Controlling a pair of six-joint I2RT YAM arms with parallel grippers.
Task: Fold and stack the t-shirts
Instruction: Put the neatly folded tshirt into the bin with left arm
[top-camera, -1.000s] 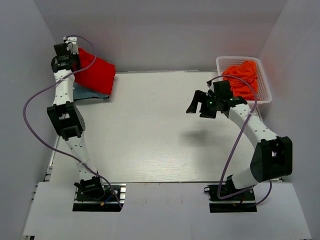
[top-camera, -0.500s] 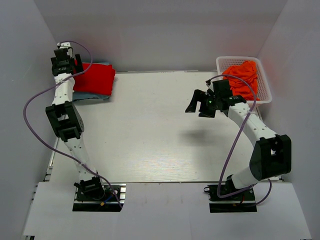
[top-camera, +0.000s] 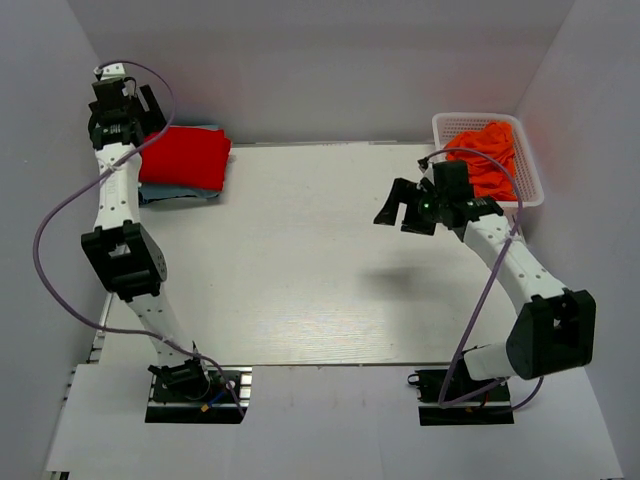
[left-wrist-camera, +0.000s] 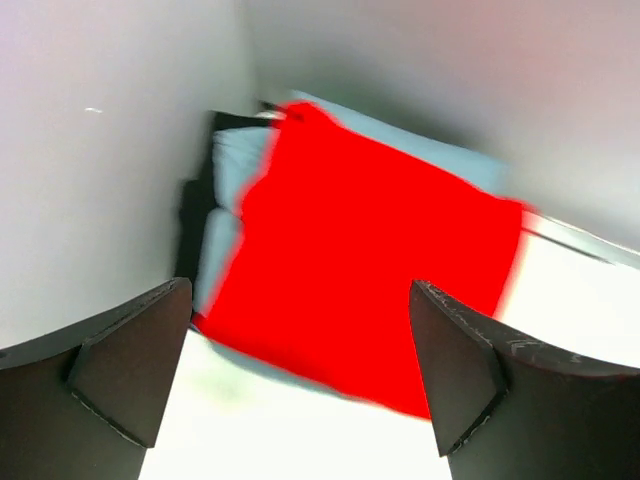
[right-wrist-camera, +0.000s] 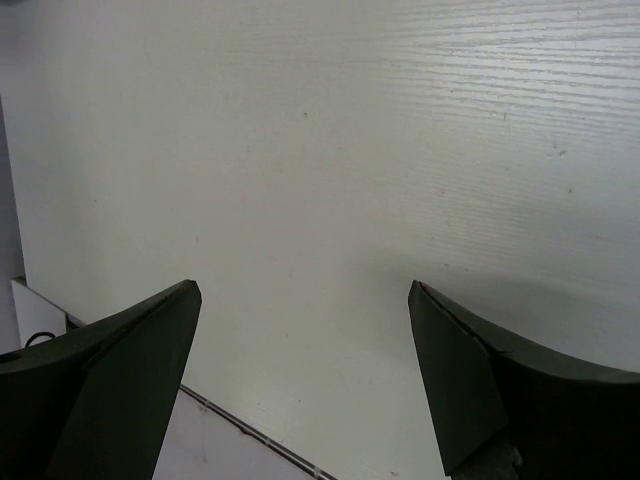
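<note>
A folded bright red t-shirt (top-camera: 186, 158) lies flat on a folded light blue t-shirt (top-camera: 182, 193) in the table's back left corner. My left gripper (top-camera: 140, 110) hangs open above and behind this stack, holding nothing. In the left wrist view, the red t-shirt (left-wrist-camera: 370, 265) covers most of the light blue one (left-wrist-camera: 228, 165), and the left gripper (left-wrist-camera: 300, 290) is well apart from both. Crumpled orange t-shirts (top-camera: 488, 152) fill the white basket (top-camera: 528, 190) at the back right. My right gripper (top-camera: 396, 212) hovers open over bare table (right-wrist-camera: 330, 150), left of the basket.
Grey walls close in the table on the left, back and right; the stack sits tight against the left wall (left-wrist-camera: 100, 150). The table's near edge (right-wrist-camera: 240, 425) shows below the right gripper (right-wrist-camera: 303, 290). Purple cables loop off both arms.
The left gripper opened, let go of the red t-shirt and rose back toward the corner. The shirt, lifted and draped before, now lies flat on the blue one. The right arm shifted slightly.
</note>
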